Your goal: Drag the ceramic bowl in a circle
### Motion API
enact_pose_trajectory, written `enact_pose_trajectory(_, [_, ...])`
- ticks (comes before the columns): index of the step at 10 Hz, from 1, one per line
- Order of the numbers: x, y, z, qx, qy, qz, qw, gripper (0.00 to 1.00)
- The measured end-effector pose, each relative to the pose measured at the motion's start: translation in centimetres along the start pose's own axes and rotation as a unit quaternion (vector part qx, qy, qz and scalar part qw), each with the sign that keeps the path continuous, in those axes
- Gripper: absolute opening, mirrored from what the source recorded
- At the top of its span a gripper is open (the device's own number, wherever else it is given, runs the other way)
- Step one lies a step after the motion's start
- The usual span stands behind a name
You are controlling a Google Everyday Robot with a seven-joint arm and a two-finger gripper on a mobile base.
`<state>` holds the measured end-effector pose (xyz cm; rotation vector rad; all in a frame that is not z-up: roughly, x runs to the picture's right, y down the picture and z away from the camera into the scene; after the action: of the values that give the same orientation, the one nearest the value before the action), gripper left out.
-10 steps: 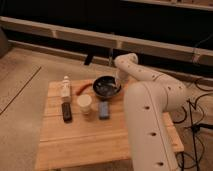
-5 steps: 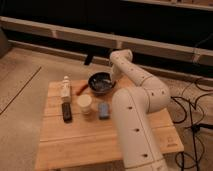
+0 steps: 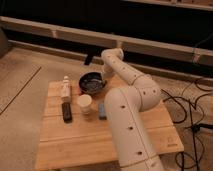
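Observation:
The ceramic bowl (image 3: 92, 83), round, dark and glossy with a greyish inside, sits at the back middle of the wooden table (image 3: 75, 142). My white arm rises from the lower right, bends near the back wall and comes down onto the bowl's right rim. The gripper (image 3: 104, 78) is at that rim, touching or just inside the bowl, and is mostly hidden by the arm's last link.
A white bottle (image 3: 65, 88) stands left of the bowl. A white cup (image 3: 85, 104), a black oblong object (image 3: 66, 111) and a small blue object (image 3: 102, 110) lie in front of it. Cables (image 3: 192, 127) run over the floor at the right.
The bowl has slid left and slightly back across the table, with the gripper staying at its right rim. The arm has swung left with it.

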<state>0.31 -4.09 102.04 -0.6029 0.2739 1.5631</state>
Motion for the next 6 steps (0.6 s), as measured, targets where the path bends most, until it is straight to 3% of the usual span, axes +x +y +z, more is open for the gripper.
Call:
enact_pose_trajectory(2, [1.7,-1.4,-0.7,-0.016,-0.002,0.031,0.9994,0.00])
enact_pose_trajectory(6, [5.7,-6.4,-2.6,0.003,-0.014,0.074,0.9971,0.00])
